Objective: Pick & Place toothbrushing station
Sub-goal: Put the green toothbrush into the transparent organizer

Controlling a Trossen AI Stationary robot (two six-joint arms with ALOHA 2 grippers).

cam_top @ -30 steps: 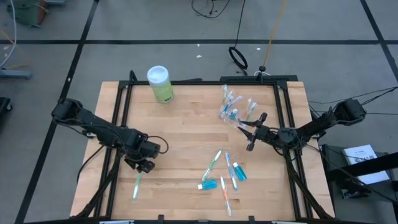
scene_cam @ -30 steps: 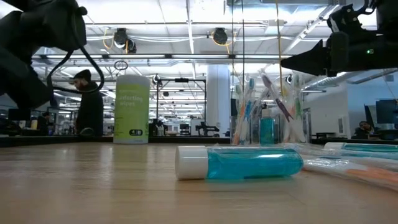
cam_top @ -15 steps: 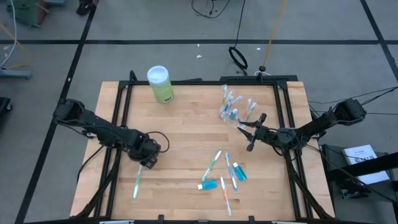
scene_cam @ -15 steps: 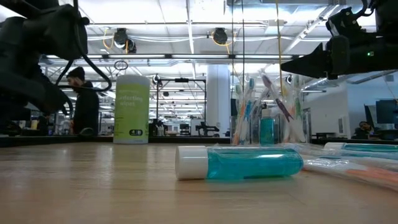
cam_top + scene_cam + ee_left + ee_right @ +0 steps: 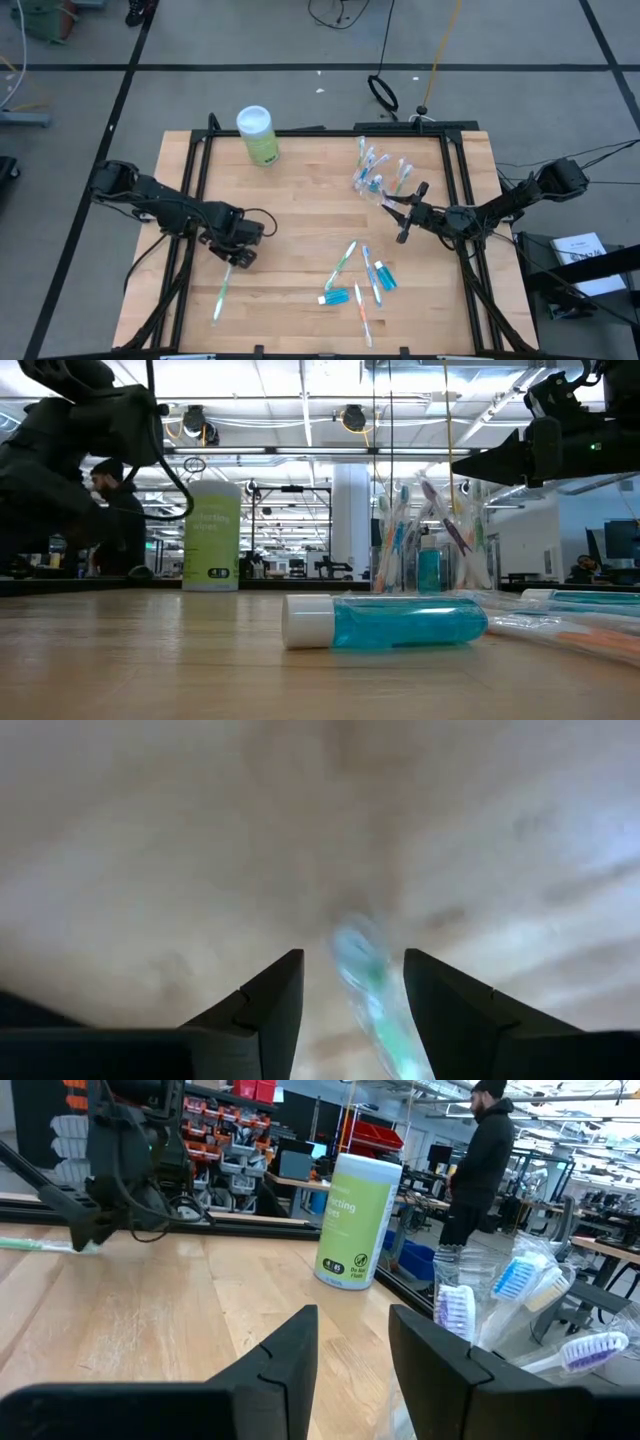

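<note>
A green-and-white toothbrush (image 5: 220, 298) lies flat on the wooden table (image 5: 300, 215) at the near left. My left gripper (image 5: 238, 258) is open and points down over its far end. In the left wrist view the blurred brush end (image 5: 362, 965) shows between the two fingers (image 5: 270, 995), with a gap on each side. My right gripper (image 5: 403, 215) is open and empty, just near of the clear cup (image 5: 375, 183), which stands full of toothbrushes. The cup also shows in the right wrist view (image 5: 500, 1305) and the low view (image 5: 430, 555).
Several toothbrushes and two blue toothpaste tubes (image 5: 358, 282) lie scattered at the near middle; one tube (image 5: 385, 622) lies close to the low camera. A light-green canister with a white lid (image 5: 257, 135) stands at the far left. People (image 5: 485, 1150) stand beyond the table.
My left gripper has shifted a little toward the table's right edge and turned about above the far end of the green toothbrush. The toothbrush lies where it was.
</note>
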